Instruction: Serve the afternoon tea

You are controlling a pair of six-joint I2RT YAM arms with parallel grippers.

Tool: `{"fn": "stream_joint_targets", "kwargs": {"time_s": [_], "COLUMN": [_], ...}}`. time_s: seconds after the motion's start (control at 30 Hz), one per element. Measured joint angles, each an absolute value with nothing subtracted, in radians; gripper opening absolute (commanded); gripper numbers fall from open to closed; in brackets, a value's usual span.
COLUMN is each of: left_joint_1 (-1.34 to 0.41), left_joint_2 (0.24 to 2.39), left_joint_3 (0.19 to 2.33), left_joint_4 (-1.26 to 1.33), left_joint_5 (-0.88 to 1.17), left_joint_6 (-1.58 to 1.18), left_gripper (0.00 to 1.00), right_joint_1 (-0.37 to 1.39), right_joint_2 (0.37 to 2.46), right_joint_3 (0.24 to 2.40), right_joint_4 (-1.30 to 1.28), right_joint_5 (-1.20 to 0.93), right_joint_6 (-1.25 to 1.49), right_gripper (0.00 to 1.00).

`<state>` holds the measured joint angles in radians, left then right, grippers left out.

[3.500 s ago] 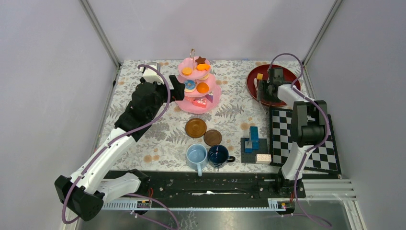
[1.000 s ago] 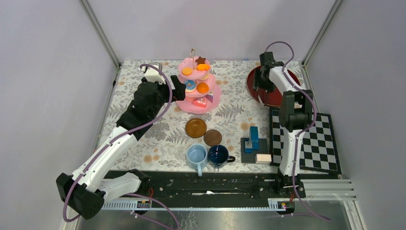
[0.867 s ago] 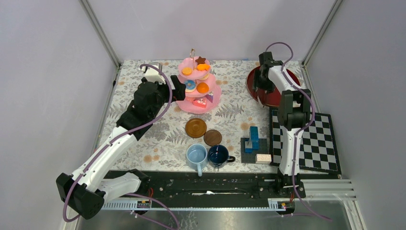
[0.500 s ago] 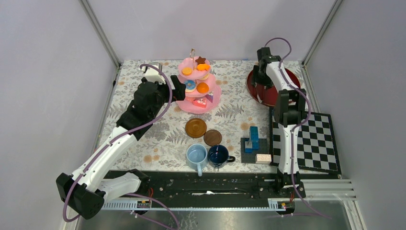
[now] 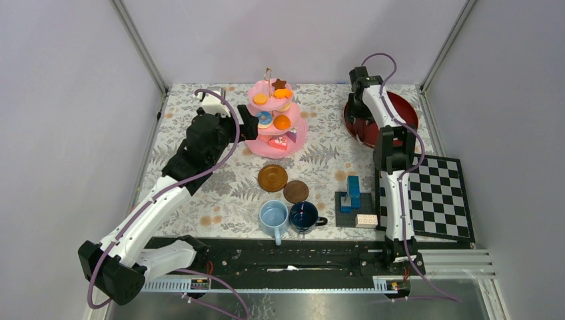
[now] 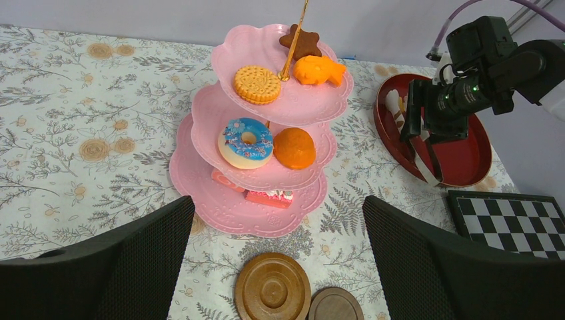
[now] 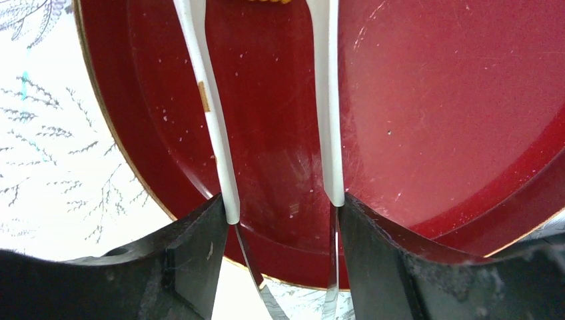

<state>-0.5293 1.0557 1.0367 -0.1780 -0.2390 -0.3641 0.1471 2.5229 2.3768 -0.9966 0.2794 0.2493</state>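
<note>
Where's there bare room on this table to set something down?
Bare cloth lies between the pink stand and the red tray, and left of the larger saucer and light-blue mug. The near centre is crowded, from those to the block stack.

White-and-black arms [image 5: 143, 217], purple cables [image 5: 234, 135]
</note>
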Motion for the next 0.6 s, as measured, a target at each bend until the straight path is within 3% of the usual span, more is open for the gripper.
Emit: {"fn": "stream_joint_targets", "kwargs": {"time_s": [0.33,0.47,0.6], "left_joint_1": [-0.529,-0.529,-0.529], "left_joint_2": [1.056,1.056,1.056], "left_joint_3": [1.037,1.037,1.037], "left_joint_4": [-0.178,-0.178,-0.178], "left_joint_5": [-0.239,-0.239,-0.239], "left_joint_6": [-0.364,-0.364,-0.364], "left_gripper": [0.99,0.99,0.99], "right_joint_1": [0.149,0.149,0.149], "right_joint_2": [2.571,2.572,2.572], "right_joint_3": [2.441,2.445,2.447], "right_joint_4": [-1.029,-1.037,-1.039], "right_joint_5": [0.322,0.325,0.324], "right_joint_6": [0.252,0.252,0.252], "right_gripper": [0.51,0.37,0.3]}}
